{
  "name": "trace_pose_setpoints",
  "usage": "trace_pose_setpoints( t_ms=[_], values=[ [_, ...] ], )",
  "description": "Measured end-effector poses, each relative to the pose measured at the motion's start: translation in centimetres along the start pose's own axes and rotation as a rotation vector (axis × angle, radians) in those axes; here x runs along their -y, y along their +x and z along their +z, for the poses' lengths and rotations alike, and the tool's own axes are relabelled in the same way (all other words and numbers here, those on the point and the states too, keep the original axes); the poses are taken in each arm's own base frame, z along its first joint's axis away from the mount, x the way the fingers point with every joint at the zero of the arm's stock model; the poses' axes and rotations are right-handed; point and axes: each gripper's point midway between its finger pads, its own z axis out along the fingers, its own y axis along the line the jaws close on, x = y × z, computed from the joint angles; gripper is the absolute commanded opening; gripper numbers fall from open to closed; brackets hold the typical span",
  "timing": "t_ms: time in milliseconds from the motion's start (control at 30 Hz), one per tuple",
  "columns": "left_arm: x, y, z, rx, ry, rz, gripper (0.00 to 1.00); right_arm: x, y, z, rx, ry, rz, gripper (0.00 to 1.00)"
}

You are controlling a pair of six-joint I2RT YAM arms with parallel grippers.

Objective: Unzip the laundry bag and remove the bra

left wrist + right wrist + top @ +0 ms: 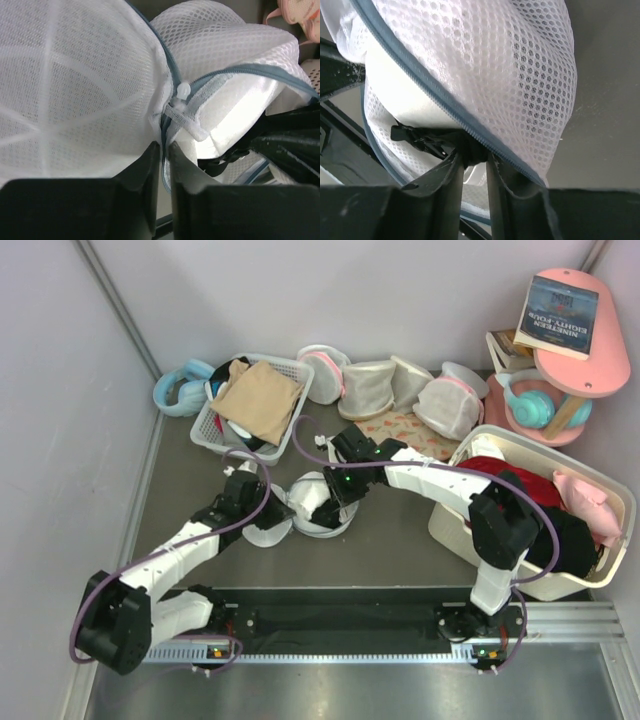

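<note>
Laundry bag (318,502) is sitting mid-table (180,480) between the two arms. Its zipper is partly undone, and the mesh halves are gaping apart. Left gripper (164,150) is clenching the bag's edge where the grey-blue zipper rim (260,67) is meeting the seam, jaws pressed almost together with only a thin strip of tape between them. A white zipper pull (183,91) is sitting just above the fingertips. Right gripper (475,159) is coming at the opening from the opposite side and pinching a bunch of black fabric with a small buckle. This is the bra (437,141), as far as the very close view allows. The bra is lying at the mouth of the bag, mostly uncovered from above. Behind and to the left, a white slatted basket (213,425) is holding a tan cloth (258,400). Pink-trimmed mesh bags (370,385) are lining the back of the table. On the right, a cream bin (450,528) is holding a red garment (500,470).
</note>
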Motion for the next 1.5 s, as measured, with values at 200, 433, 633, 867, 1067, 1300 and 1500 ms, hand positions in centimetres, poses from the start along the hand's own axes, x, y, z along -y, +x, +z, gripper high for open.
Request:
trace_pose_setpoints(
  t_ms=[200, 433, 633, 867, 1067, 1300, 1500],
  values=[
    [0.4, -0.4, -0.6, 0.024, 0.015, 0.003, 0.00, 0.1, -0.3, -0.1, 0.010, 0.010, -0.008, 0.00],
    [1.9, -1.8, -2.7, 0.109, 0.078, 0.020, 0.00, 0.6, -1.1, -1.1, 0.047, 0.061, -0.050, 0.01],
    [1.8, -2.1, -3.6, 0.135, 0.078, 0.039, 0.00, -1.0, -3.3, -4.2, 0.134, 0.064, -0.100, 0.02],
    [1.2, -2.2, -4.1, 0.137, 0.022, 0.100, 0.00, -4.0, -6.3, -8.4, 0.262, 0.016, -0.150, 0.00],
    [2.7, -3.2, -5.0, 0.162, 0.039, 0.186, 0.00, -5.8, -7.7, -11.1, 0.350, -0.041, -0.159, 0.00],
    [3.5, -1.4, -4.8, 0.124, 0.061, 0.299, 0.00, -5.9, -7.4, -8.8, 0.304, -0.043, -0.155, 0.00],
    [4.3, 2.5, -3.7, 0.050, 0.071, 0.474, 0.00, -5.2, -5.3, -3.1, 0.154, -0.019, -0.149, 0.00]
  ],
)
